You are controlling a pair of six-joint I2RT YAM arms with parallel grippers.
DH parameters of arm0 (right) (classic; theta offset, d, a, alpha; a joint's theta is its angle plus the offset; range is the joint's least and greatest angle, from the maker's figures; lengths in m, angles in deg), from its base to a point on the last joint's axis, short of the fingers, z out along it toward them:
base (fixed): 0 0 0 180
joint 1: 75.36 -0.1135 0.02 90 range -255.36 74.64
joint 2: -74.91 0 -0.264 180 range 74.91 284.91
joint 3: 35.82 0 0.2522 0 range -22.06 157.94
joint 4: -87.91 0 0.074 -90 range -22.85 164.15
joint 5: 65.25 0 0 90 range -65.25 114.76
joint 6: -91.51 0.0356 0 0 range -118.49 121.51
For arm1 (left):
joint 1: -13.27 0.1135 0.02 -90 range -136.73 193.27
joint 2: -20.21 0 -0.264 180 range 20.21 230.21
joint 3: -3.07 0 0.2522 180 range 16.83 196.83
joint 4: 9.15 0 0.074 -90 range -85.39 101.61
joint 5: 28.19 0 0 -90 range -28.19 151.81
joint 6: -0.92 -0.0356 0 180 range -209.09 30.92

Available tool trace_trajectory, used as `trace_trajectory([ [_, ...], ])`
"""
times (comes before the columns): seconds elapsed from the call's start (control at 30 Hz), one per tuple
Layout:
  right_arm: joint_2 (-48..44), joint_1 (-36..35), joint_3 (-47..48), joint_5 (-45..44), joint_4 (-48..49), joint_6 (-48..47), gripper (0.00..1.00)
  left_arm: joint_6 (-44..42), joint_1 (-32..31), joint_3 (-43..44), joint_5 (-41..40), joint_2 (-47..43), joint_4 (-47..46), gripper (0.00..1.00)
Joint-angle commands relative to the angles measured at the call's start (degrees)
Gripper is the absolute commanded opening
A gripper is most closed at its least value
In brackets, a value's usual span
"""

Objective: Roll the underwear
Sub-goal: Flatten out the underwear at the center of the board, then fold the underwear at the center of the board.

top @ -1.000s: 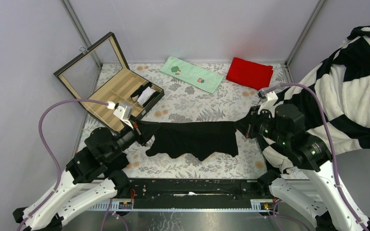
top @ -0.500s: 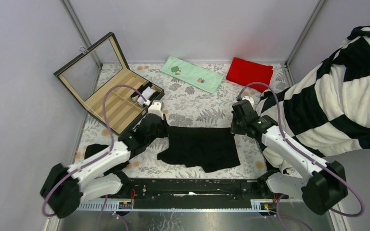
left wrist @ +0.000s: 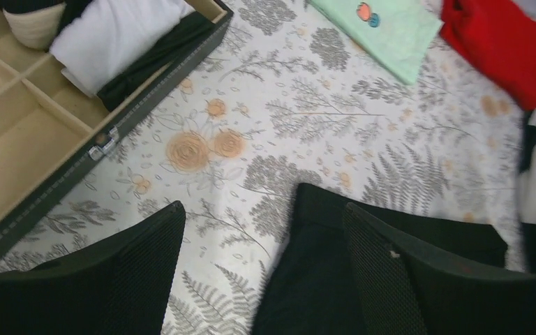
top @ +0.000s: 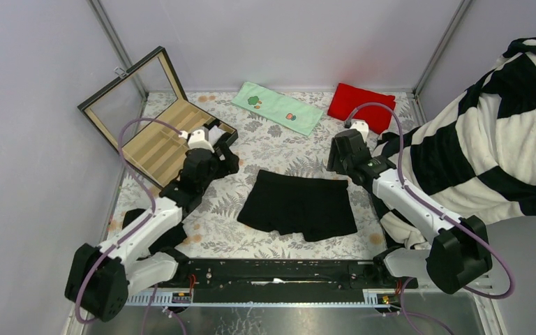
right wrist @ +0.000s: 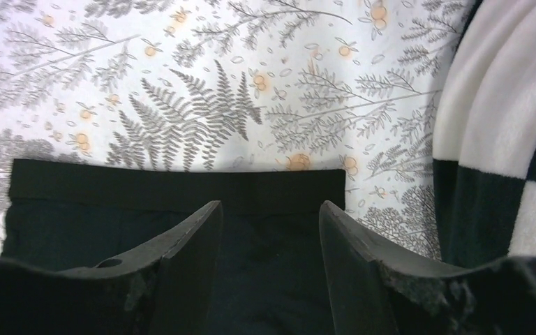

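Black soft cloth underwear, one pair, spread flat mid-table on the floral-print table cover between the arms; judged light, limp, prone to bunching, best pinched at the waistband corners; left gripper and right gripper both parted, empty

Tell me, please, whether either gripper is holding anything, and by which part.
Nothing is held. The left gripper and right gripper are both open, and the underwear lies flat on the table, free of both.
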State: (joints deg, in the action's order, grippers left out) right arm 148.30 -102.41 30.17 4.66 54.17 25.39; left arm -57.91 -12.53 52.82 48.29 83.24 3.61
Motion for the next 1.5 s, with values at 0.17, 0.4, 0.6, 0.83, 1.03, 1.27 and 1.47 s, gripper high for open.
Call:
trace_trajectory([
  [0.17, 10.7, -5.4, 14.9, 12.5, -0.2, 5.0, 0.53, 9.8, -0.3, -11.9, 11.2, -10.5, 3.5, 0.87],
  [0.4, 33.5, -15.9, 36.2, 11.9, -7.6, 8.1, 0.54, 13.8, -5.5, -17.0, 10.6, -11.2, 3.4, 0.85],
  [0.6, 48.5, -20.6, 50.9, 10.7, -14.9, 7.7, 0.57, 14.9, -8.6, -17.9, 9.5, -9.4, 5.2, 0.82],
  [0.83, 54.9, -21.7, 55.4, 8.1, -18.6, 7.3, 0.57, 14.4, -9.6, -18.7, 8.9, -8.4, 6.7, 0.79],
  [1.03, 57.6, -21.9, 56.8, 7.8, -19.5, 6.1, 0.57, 14.6, -10.6, -19.3, 8.9, -5.8, 6.0, 0.79],
  [1.27, 60.9, -22.1, 59.6, 7.5, -20.5, 4.8, 0.54, 15.3, -12.5, -19.9, 8.0, -3.6, 5.1, 0.73],
  [1.47, 61.4, -22.1, 59.1, 7.0, -20.2, 4.1, 0.35, 15.5, -13.3, -20.2, 8.8, -0.7, 3.0, 0.64],
])
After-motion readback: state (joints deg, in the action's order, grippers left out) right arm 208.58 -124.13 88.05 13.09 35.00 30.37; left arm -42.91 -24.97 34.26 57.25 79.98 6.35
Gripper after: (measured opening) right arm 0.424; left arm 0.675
